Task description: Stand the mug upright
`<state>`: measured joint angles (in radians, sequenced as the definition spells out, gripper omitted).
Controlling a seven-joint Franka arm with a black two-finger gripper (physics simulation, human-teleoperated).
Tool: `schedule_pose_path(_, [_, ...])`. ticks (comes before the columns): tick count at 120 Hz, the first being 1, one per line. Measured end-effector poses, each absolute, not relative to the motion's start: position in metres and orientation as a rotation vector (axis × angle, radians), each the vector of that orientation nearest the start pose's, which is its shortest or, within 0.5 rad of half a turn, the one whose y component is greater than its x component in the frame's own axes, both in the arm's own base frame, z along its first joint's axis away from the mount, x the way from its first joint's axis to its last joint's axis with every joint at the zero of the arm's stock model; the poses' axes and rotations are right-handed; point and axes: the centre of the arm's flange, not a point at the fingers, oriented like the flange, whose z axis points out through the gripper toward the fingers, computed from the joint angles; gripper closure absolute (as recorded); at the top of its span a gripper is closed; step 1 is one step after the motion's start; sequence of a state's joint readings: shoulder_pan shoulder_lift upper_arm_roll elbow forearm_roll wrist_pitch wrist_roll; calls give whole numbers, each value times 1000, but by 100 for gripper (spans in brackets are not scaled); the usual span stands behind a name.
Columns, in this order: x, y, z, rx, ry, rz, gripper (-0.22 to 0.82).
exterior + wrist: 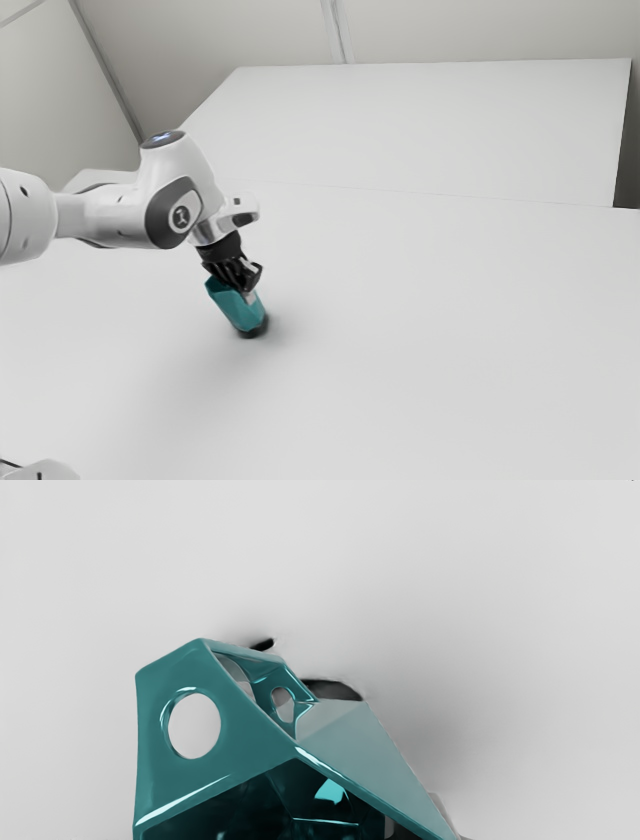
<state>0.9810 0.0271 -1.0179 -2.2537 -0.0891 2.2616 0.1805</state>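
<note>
My gripper [243,284] is at the raised rim end of the teal mug [236,306], left of centre in the exterior view. The mug is tilted, its dark base low and toward the exterior view's right, close to the table. In the wrist view the faceted mug [160,785] shows its dark opening and the angular part with round holes. There the gripper [415,817] has one finger inside the opening and the other outside, shut on the mug's wall; most of both fingers is hidden.
The white table [430,330] stretches around the mug, with a dark shadow beside the base. A pale raised panel [420,125] stands at the back. Part of a white object [45,471] shows at the exterior view's lower left corner.
</note>
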Motion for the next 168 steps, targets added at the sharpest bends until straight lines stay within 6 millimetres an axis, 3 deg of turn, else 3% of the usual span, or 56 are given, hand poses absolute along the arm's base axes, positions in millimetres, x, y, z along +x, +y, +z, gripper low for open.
schedule_pose_path(19, [518, -12, 351, -3228, 205, 15, 78])
schedule_pose_path(46, [515, -33, 345, -3231, 245, 23, 78])
schedule_pose_path(62, [514, -35, 343, -3234, 240, 27, 76])
schedule_pose_path(74, [514, -31, 342, -3238, 220, 27, 64])
schedule_pose_path(94, [514, -28, 344, -3234, 205, 21, 32])
schedule_pose_path(109, [513, -30, 348, -3221, 208, 18, 18])
schedule_pose_path(130, [511, -32, 361, -3183, 209, 17, 8])
schedule_pose_path(153, [509, -51, 377, -3148, 250, 29, 3])
schedule_pose_path(168, [514, -53, 400, -3134, 245, 7, 2])
